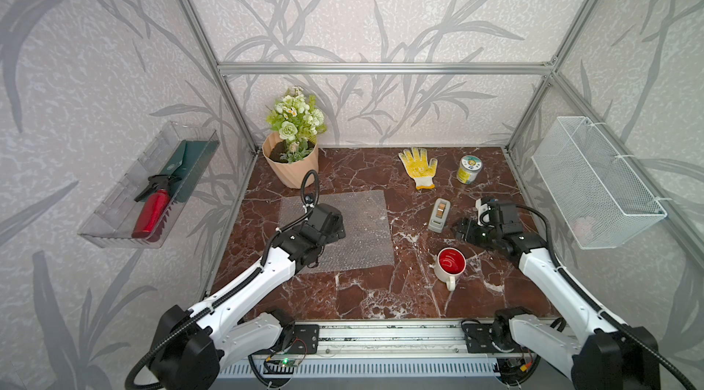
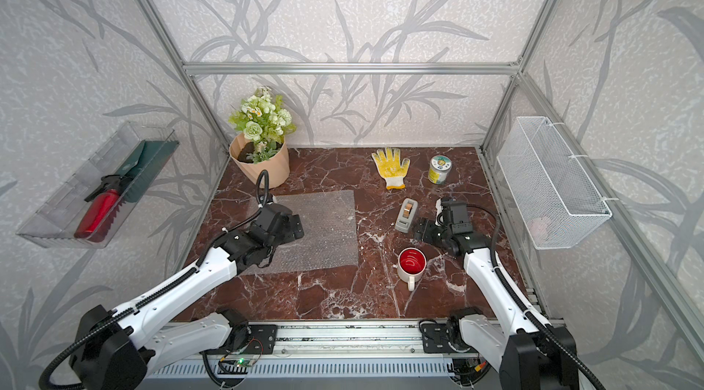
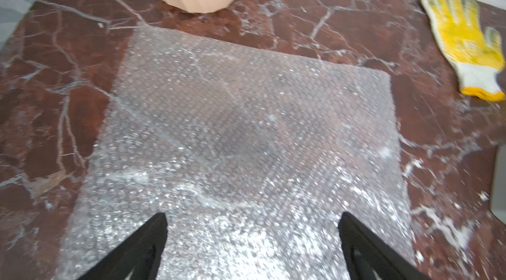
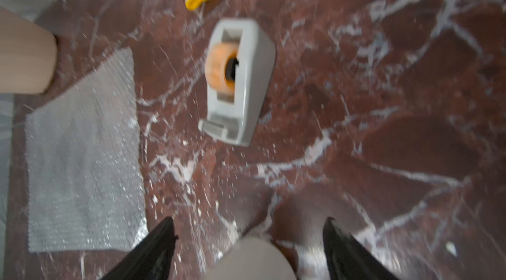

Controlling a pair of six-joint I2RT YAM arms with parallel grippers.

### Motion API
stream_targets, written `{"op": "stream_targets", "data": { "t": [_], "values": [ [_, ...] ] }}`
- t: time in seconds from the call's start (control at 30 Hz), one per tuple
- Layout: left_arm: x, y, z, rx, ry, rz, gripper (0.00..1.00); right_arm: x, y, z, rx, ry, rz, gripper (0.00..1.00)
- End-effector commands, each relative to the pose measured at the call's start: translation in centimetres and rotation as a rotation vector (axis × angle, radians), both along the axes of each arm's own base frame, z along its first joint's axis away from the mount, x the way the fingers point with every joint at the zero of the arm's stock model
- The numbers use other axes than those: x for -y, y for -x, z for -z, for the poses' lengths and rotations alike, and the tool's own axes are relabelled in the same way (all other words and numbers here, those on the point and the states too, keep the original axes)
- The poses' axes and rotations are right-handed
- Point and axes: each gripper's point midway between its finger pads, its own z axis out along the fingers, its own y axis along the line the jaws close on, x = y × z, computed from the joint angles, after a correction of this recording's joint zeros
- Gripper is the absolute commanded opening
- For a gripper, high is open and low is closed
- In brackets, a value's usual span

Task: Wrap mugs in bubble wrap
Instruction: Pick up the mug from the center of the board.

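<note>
- Mug [image 1: 450,264] stands upright at the table's [image 1: 381,292] right side, handle toward the robot.
- Right gripper [image 4: 249,221] hovers just beyond it, jaws wide apart, holding nothing.
- Bubble wrap [image 1: 365,239] lies flat to the mug's left, under the left gripper [image 3: 252,215], which is also spread wide and empty.

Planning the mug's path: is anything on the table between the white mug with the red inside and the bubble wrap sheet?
Nothing visible does: only bare marble table lies between the white red-lined mug and the clear bubble wrap sheet. The grey tape dispenser stands farther back, off that line.
</note>
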Motion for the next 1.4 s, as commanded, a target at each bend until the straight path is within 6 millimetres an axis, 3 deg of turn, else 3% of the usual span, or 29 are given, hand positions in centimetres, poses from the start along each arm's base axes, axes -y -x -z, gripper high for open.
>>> {"op": "stream_targets", "data": {
  "t": [0.0,0.17,0.33,0.53,0.83,1.13,1.23,1.37],
  "values": [
    [2.0,1.5,0.2,-0.023,0.030,0.071,0.99,1.1,5.6,-0.7,-0.142,0.163,0.012,0.83],
    [4.1,2.0,0.4,-0.022,0.085,0.141,0.99,0.4,9.7,-1.8,-0.156,0.272,-0.011,0.81],
    [3.9,2.3,0.6,-0.010,0.111,0.136,0.99,-0.7,12.0,0.4,-0.194,0.295,-0.073,0.70],
    [3.6,2.4,0.8,0.005,0.113,0.128,0.99,-3.1,11.3,2.2,-0.148,0.203,-0.112,0.60],
    [2.6,2.7,0.8,0.011,0.093,0.098,0.99,-4.4,10.0,4.4,-0.132,0.197,-0.097,0.40],
    [1.3,3.4,0.8,-0.022,0.052,0.061,0.99,-3.3,10.1,5.6,-0.165,0.275,-0.063,0.17],
    [0.3,3.8,0.6,-0.034,0.032,0.020,0.99,-2.9,10.2,4.9,-0.153,0.283,-0.062,0.10],
    [-2.5,4.8,-1.5,-0.021,-0.007,-0.094,0.99,-3.1,10.1,1.8,-0.097,0.312,-0.101,0.00]
  ]
}}
